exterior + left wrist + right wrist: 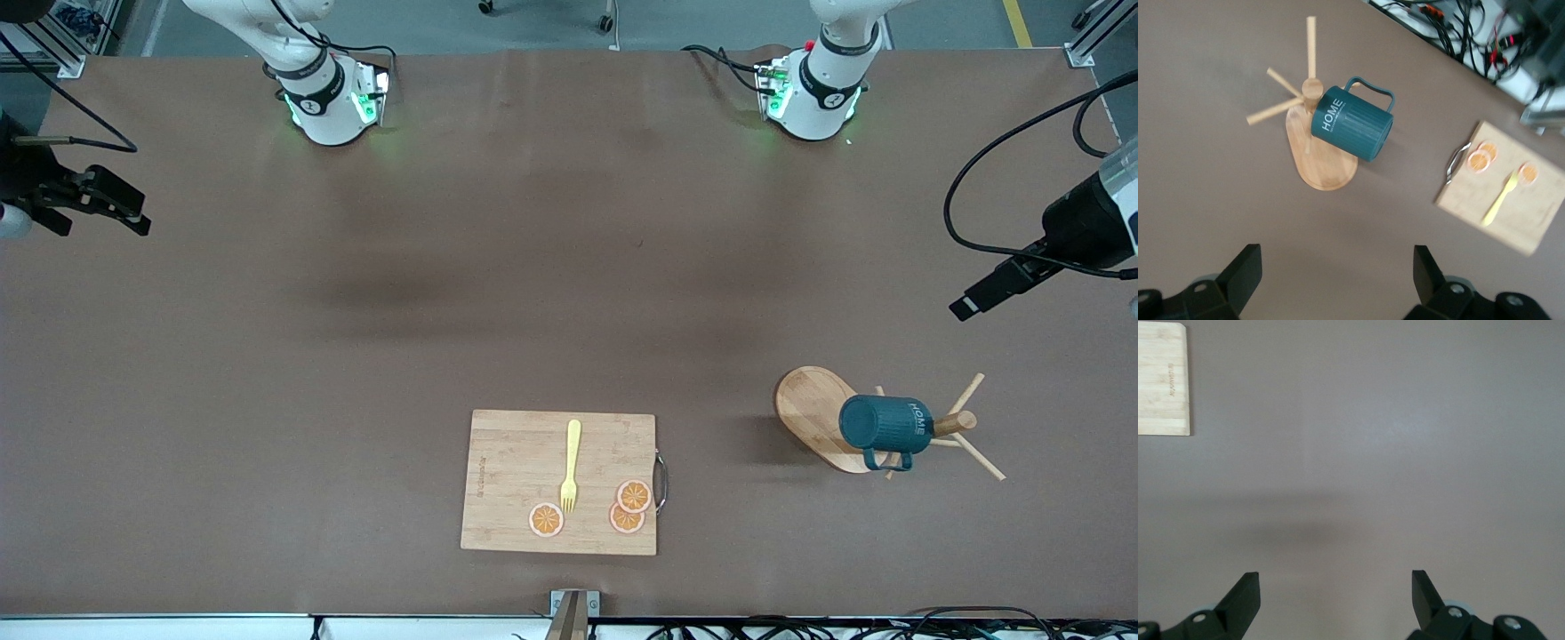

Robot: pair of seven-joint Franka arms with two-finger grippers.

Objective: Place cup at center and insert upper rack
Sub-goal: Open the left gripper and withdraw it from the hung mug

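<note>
My right gripper (1335, 590) hangs with jaws spread wide over bare brown table (267, 356), empty. My left gripper (1337, 270) is likewise spread and empty; ahead of its jaws the dark teal "HOME" cup (1353, 123) hangs on the light wooden upper rack (1319, 157), apart from both grippers.

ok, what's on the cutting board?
On the cutting board: a yellow fork and three orange slices, two of them overlapping near the handle end. Whatever lies beneath the overlap is covered.
</note>
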